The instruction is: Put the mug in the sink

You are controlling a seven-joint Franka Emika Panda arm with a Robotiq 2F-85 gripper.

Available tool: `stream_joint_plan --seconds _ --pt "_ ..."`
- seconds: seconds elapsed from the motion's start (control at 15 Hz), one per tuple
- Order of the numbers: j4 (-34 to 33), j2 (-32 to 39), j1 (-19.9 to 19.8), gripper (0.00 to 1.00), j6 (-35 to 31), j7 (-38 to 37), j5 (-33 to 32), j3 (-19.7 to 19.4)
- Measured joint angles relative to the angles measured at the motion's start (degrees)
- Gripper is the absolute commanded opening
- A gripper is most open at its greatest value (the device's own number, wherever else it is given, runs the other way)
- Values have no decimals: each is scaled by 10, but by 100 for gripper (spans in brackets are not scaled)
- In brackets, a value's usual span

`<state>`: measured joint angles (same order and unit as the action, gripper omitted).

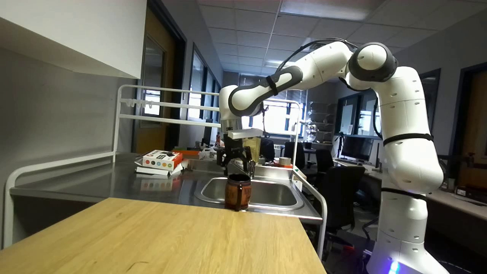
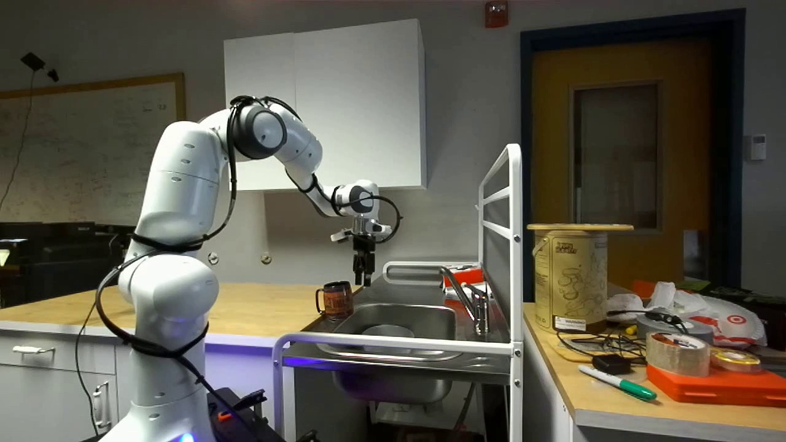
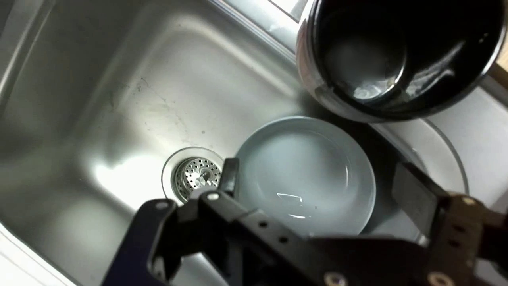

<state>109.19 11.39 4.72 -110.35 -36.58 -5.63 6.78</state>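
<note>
Mug [image 2: 338, 299] bears blurred lettering; fingers [image 3: 414, 194] spread wide; canister [image 2: 571, 276] label [image 2: 570, 323] reads "WARNING".

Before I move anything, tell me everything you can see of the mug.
The mug is squat and glossy, perhaps ceramic: dark rim, orange-brown body with dark lettering too blurred to read, one side handle, near-black interior. It stands upright, apparently on the steel ledge between the sink basin and the wooden countertop. The open gripper does not touch it.

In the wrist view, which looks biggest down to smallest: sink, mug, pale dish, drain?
Largest to smallest:
Sink
Mug, though cropped by the picture edge and probably looking bigger through nearness
Pale dish
Drain
</note>
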Motion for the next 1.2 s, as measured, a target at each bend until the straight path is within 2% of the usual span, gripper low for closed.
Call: stream_joint_plan --seconds 0.27,0.73,1.2 --pt "-8 -7 15 100 24 -8 15 -3" --pt "1 -83 57 100 42 -41 15 4" --pt "52 -97 35 100 46 -43 22 -5"
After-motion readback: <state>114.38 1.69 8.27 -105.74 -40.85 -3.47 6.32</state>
